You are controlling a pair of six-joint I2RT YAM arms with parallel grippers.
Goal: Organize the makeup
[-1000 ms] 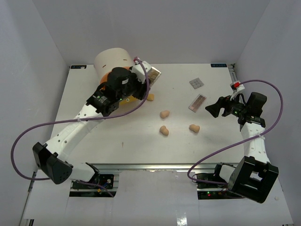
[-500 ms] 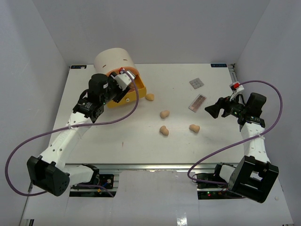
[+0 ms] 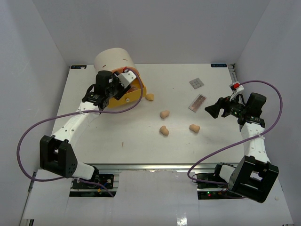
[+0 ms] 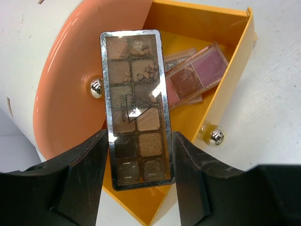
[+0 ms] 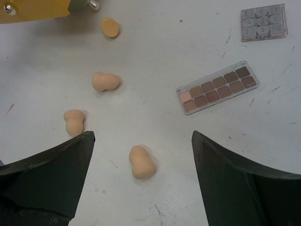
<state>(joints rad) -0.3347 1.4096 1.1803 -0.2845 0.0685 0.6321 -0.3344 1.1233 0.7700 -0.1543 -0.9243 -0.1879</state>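
My left gripper [image 4: 138, 141] is shut on a brown eyeshadow palette [image 4: 134, 94], gripping its long sides and holding it over the open yellow drawer [image 4: 235, 70]. A pink palette [image 4: 197, 70] lies in that drawer. From above, the left gripper [image 3: 123, 80] hangs over the drawer [image 3: 134, 93]. Several tan sponges [image 3: 164, 114] lie loose mid-table. A pink-brown palette [image 3: 197, 102] and a grey palette [image 3: 196, 83] lie at the back right. My right gripper [image 3: 211, 109] is open above the table with nothing in it; one sponge [image 5: 142, 162] lies just below its fingers.
The round cream drawer unit [image 3: 112, 60] stands at the back left, its orange front [image 4: 70, 70] beside the yellow drawer. A red-topped part [image 3: 236, 85] sits on my right arm's wrist.
The left arm has swung left with the brown palette, from right of the drawer unit to over the open yellow drawer. The right arm has not moved.
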